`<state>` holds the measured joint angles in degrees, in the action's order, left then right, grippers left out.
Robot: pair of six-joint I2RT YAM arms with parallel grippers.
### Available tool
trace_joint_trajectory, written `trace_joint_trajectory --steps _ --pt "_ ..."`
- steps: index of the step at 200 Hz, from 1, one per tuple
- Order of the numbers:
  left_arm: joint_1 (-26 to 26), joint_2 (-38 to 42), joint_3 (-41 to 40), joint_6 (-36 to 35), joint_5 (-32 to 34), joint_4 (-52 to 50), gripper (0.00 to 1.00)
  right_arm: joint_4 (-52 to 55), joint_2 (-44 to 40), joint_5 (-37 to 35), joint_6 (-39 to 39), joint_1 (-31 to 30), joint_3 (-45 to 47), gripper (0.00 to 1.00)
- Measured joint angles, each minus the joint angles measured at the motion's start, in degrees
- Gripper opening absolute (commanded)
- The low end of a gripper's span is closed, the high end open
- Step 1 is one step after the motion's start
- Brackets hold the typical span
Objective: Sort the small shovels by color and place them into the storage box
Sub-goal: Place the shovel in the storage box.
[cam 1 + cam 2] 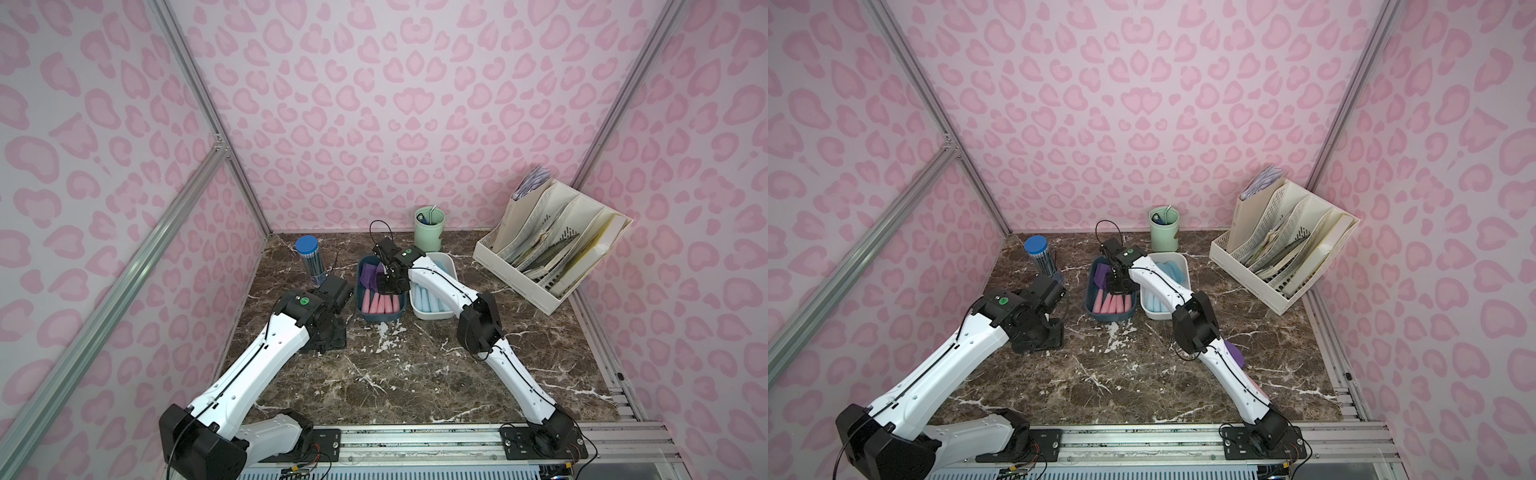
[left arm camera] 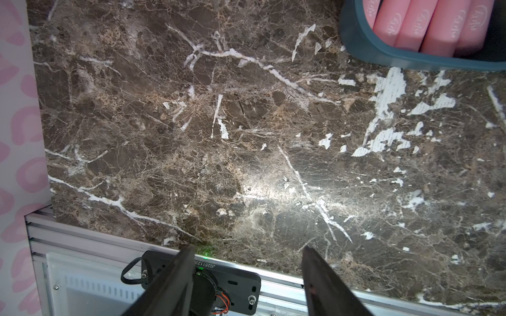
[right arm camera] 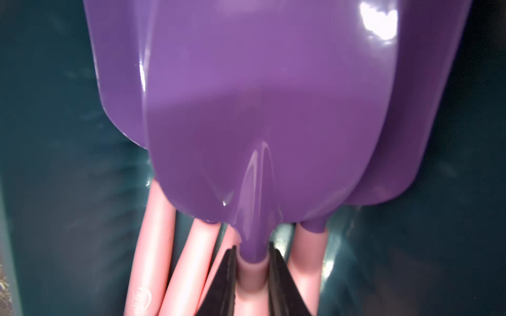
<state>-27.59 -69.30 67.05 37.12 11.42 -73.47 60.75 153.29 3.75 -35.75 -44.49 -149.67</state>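
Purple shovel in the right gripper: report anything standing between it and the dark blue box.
Nothing visible does. The right gripper, shut on the purple shovel at its neck, holds it between the walls of the dark blue box. Only the other purple shovels lie beneath it, blades stacked.

My left arm (image 1: pixel 270 365) and right arm (image 1: pixel 519 374) are white shells between boxy black joints, with a thin black cable (image 1: pixel 249 358) running along each. Each wrist carries a green dot (image 1: pixel 305 300). At six o'clock, the black base plates (image 1: pixel 536 442) show silver screws and orange wires (image 2: pixel 223 301). The left claw (image 2: pixel 247 250) has flat, black, tapering fingers (image 2: pixel 169 281).
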Motion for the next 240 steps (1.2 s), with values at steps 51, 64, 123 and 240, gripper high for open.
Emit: trace_joint_trajectory --steps 51,64,123,240 --pt "0.0 0.0 -0.31 -0.02 0.0 0.02 0.67 -0.13 0.04 0.13 -0.02 0.13 0.0 0.3" --pt "0.0 -0.07 -0.35 -0.02 -0.02 0.02 0.67 -0.17 0.04 0.15 -0.02 0.17 0.0 0.33" --pt "0.0 -0.02 -0.52 -0.02 -0.02 0.0 0.67 -0.15 -0.55 0.13 0.0 0.26 0.0 0.35" --pt "0.0 -0.61 0.02 0.44 -1.49 -0.02 0.66 -1.77 -21.9 -4.07 1.51 0.07 17.14 0.4"
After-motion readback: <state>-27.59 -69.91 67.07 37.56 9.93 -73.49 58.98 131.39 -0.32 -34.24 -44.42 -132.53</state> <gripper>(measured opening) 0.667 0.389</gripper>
